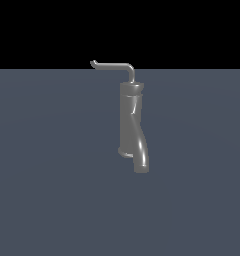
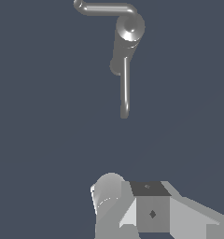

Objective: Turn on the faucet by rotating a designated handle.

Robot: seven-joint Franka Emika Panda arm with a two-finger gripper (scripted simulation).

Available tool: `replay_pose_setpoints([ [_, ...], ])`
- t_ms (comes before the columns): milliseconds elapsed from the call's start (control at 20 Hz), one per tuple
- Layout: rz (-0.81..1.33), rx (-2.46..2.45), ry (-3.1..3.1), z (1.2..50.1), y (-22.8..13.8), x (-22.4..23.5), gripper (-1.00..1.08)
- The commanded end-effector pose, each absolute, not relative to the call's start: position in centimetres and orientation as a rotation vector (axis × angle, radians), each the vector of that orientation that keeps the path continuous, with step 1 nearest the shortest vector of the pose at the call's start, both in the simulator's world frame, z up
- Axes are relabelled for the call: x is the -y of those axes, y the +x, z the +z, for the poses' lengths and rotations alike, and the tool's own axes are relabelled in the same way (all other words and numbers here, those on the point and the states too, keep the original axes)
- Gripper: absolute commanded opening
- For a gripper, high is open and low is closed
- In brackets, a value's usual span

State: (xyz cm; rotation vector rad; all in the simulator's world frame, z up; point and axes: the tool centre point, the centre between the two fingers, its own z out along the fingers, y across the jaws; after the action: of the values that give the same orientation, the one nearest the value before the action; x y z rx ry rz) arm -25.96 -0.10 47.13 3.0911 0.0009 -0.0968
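No brand, label or writing legible anywhere.

In the exterior view: dark grey glossy faucet (image 1: 130,120) upright near the middle of the flat blue-grey bench (image 1: 47,190), tall cylindrical body, thick curved spout tube (image 1: 141,159) bending out low toward the exterior view's right. Thin L-bent handle (image 1: 114,66) rising from the cap, then reaching toward the exterior view's left, ending in a small upturned tip. No arm or gripper in this view.

In the wrist view: same faucet (image 2: 129,29) seen from above, round shiny cap uppermost, one thin rod (image 2: 125,88) pointing toward the camera and a thicker tube (image 2: 104,8) running sideways. Which of these is the handle, hard to tell. Pale grey gripper (image 2: 132,207) parts showing at the picture's edge, well apart from the faucet, touching nothing. Fingertips out of frame; jaws apart or together, cannot tell.
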Motion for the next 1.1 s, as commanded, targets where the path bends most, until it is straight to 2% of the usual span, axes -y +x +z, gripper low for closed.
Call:
replay_pose_setpoints([
  [0,-0.097,-0.001,3.091,47.1,-26.0,0.1,-1.00],
  [1050,-0.057,0.130,3.105,47.6,-24.0,-0.5,-1.00],
])
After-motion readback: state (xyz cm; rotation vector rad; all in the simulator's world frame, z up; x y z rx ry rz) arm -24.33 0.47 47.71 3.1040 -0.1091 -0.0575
